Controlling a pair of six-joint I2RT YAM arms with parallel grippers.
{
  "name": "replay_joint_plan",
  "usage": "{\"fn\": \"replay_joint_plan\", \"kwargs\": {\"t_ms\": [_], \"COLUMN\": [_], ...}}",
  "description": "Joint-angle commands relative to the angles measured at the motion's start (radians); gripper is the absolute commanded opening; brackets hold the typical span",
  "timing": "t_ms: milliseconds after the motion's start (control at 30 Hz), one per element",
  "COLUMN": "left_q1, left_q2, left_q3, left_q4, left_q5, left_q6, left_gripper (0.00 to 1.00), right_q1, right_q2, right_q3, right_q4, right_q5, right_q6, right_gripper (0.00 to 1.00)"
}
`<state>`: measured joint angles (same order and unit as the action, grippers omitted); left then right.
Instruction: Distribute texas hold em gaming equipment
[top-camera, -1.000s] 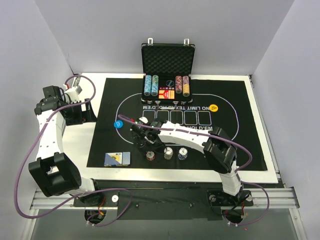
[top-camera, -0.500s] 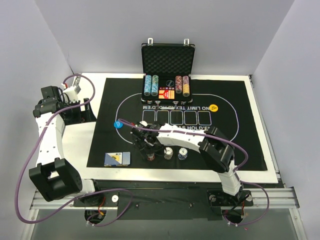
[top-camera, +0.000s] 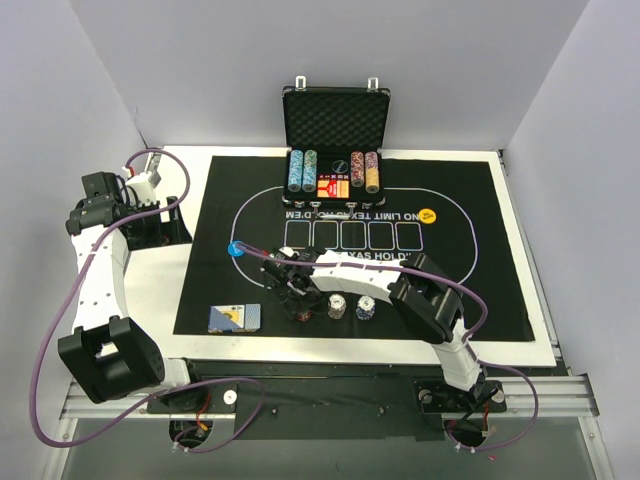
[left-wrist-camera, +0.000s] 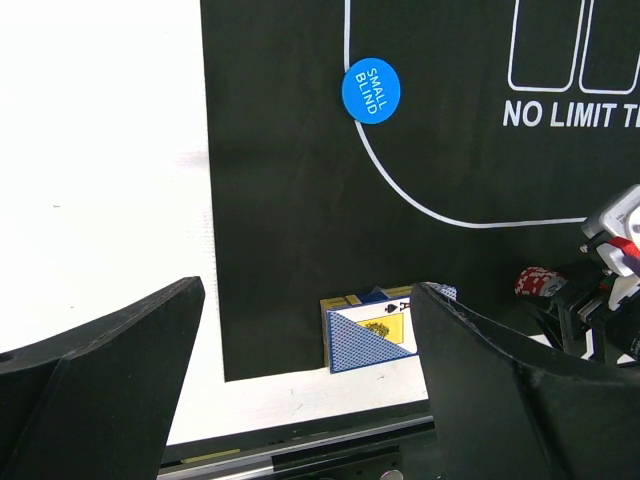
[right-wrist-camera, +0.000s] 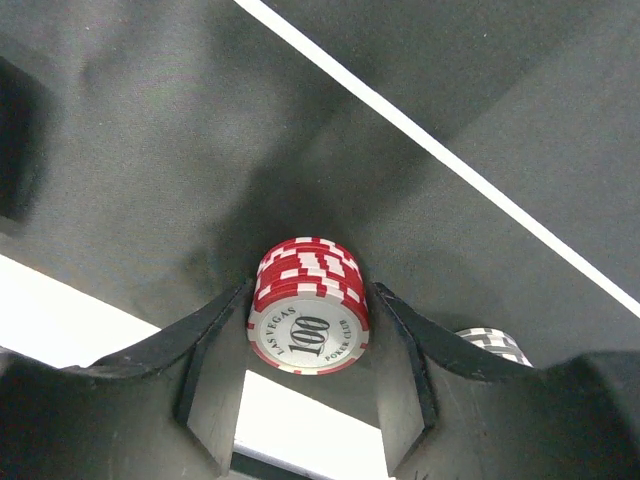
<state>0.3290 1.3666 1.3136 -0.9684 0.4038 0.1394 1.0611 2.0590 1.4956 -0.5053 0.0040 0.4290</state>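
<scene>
Right gripper (right-wrist-camera: 310, 303) has dropped onto the red-and-white striped poker chip stack (right-wrist-camera: 304, 338) near the front-left edge of the black white-lettered mat (right-wrist-camera: 150, 150), fingers pressed against both its sides; left gripper (left-wrist-camera: 305, 365) hangs beyond the mat's left edge, fingers wide apart, empty.

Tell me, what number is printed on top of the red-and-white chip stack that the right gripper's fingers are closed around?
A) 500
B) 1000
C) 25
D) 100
D: in the right wrist view, the top chip of the red-and-white chip stack held by the right gripper reads "LAS VEGAS 100 POKER CLUB".
</scene>
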Motion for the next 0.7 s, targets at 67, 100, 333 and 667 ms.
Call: {"fn": "replay_joint_plan", "kwargs": {"t_ms": [67, 100, 333, 667], "left_q1": [0.008, 0.008, 0.008, 0.007], "left_q2": [-0.026, -0.027, -0.034, -0.037], "left_q3": [0.003, 0.001, -0.004, -0.008], "left_q4": [0.039, 0.037, 0.037, 0.036], "left_q5": [0.006, 0.007, 0.01, 0.023], "left_q6": [0.006, 0.006, 0.011, 0.017], "left_gripper": [0.96, 0.96, 0.96, 0.96], "right_q1": [-0.001, -0.001, 0.005, 0.011], "right_q2": [-0.046, -0.046, -0.062, -0.082], "right_q3": [-0.018, -0.018, -0.023, -0.006], "right_q4": [-0.032, -0.035, -0.042, -0.053], "right_q5": [0.005, 0.005, 0.005, 0.008], "right_q6": [-0.002, -0.003, -0.01, -0.01], "right_gripper": [0.45, 0.45, 0.47, 0.47]}}
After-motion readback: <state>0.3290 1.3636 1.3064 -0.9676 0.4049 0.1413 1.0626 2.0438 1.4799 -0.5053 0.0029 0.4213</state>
